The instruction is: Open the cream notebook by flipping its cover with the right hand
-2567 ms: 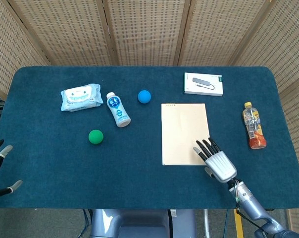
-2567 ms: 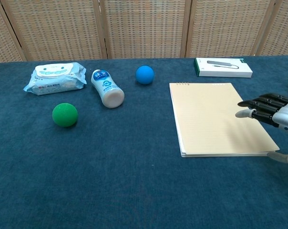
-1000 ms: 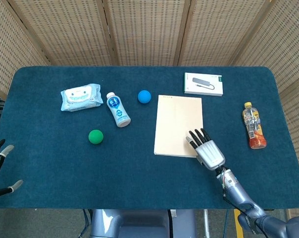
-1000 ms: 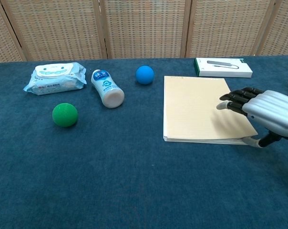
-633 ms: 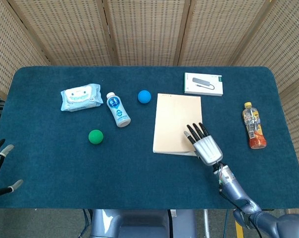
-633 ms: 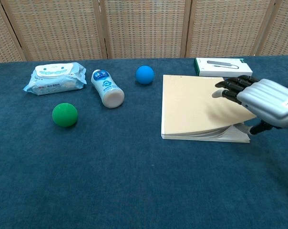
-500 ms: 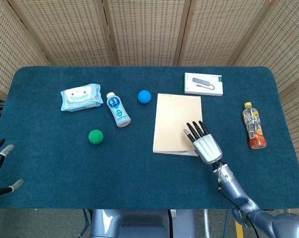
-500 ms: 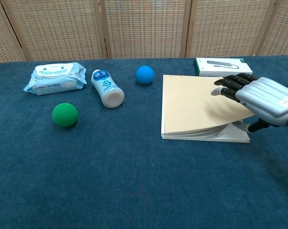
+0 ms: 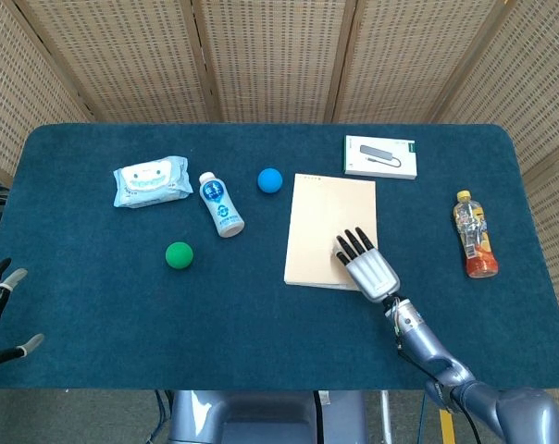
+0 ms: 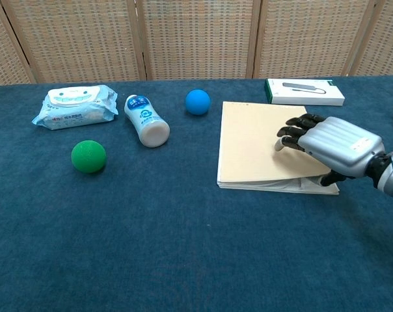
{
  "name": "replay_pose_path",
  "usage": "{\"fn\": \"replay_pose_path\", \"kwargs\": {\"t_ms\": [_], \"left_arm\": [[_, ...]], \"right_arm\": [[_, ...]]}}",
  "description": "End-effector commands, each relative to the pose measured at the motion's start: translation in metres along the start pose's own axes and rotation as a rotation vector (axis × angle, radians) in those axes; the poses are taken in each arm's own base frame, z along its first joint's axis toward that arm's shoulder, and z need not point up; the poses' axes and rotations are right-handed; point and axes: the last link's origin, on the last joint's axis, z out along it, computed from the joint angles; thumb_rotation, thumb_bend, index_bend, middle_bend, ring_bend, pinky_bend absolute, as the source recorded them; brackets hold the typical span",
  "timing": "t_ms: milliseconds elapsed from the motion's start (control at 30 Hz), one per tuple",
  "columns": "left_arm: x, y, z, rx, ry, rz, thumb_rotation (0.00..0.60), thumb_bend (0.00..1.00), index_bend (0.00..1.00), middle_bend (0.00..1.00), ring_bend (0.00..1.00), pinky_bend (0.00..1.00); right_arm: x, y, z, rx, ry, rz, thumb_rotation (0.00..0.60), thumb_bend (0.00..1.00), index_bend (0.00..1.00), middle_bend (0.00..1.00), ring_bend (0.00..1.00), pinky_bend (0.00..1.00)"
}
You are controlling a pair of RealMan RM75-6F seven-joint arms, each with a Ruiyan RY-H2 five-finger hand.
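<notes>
At the table's near left edge the left hand (image 9: 0, 310) hangs with fingers apart, holding nothing. Right of the table's middle, the right hand (image 10: 326, 146) lies on the cream notebook (image 10: 258, 146), fingers spread flat on top and thumb tucked at the near right corner, where the cover looks slightly lifted. The lift is just beginning, I judge; next the thumb must catch only the thin, flexible cover and swing it up and back. The table (image 9: 94, 305) is napped blue cloth.

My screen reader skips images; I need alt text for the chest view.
The right hand lies on the cream notebook, whose near right corner lifts slightly. Further left are a blue ball, a white bottle, a wipes pack and a green ball.
</notes>
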Motion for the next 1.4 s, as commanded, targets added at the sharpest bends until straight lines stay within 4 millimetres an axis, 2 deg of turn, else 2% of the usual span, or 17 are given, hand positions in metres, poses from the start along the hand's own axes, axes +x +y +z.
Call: {"fn": "replay_pose_path", "kwargs": {"t_ms": [33,167,333,500,867,1200,1400], "left_arm": [[0.0,0.0,0.0,0.002,-0.001,-0.001,0.6,0.0,0.0,0.0,0.0,0.0],[0.001,-0.001,0.001,0.004,-0.001,-0.003,0.6,0.0,0.0,0.0,0.0,0.0],[0.001,-0.001,0.002,0.004,-0.002,-0.005,0.6,0.0,0.0,0.0,0.0,0.0],[0.001,-0.001,0.002,0.005,-0.003,-0.007,0.6,0.0,0.0,0.0,0.0,0.0],[0.001,0.0,0.0,-0.002,-0.001,-0.006,0.6,0.0,0.0,0.0,0.0,0.0],[0.0,0.001,-0.002,-0.009,-0.002,-0.004,0.6,0.0,0.0,0.0,0.0,0.0],[0.0,0.002,-0.002,-0.012,-0.002,-0.003,0.6,0.0,0.0,0.0,0.0,0.0]], "right_arm": [[0.001,-0.001,0.004,-0.001,-0.002,-0.005,0.6,0.41,0.26,0.2,0.13,0.09],[0.0,-0.002,0.009,-0.014,-0.01,0.0,0.6,0.46,0.34,0.32,0.23,0.11],[-0.002,-0.001,0.011,-0.018,-0.006,0.019,0.6,0.58,0.53,0.53,0.41,0.19],[-0.002,0.001,0.009,-0.001,0.016,0.059,0.6,0.59,0.64,0.63,0.49,0.25],[0.008,0.017,-0.004,0.03,0.085,0.175,0.6,0.61,0.67,0.66,0.51,0.3],[0.02,0.028,-0.037,0.167,0.104,0.239,0.6,0.61,0.67,0.66,0.51,0.3],[0.028,0.027,-0.063,0.268,0.123,0.256,0.6,0.61,0.67,0.66,0.51,0.3]]}}
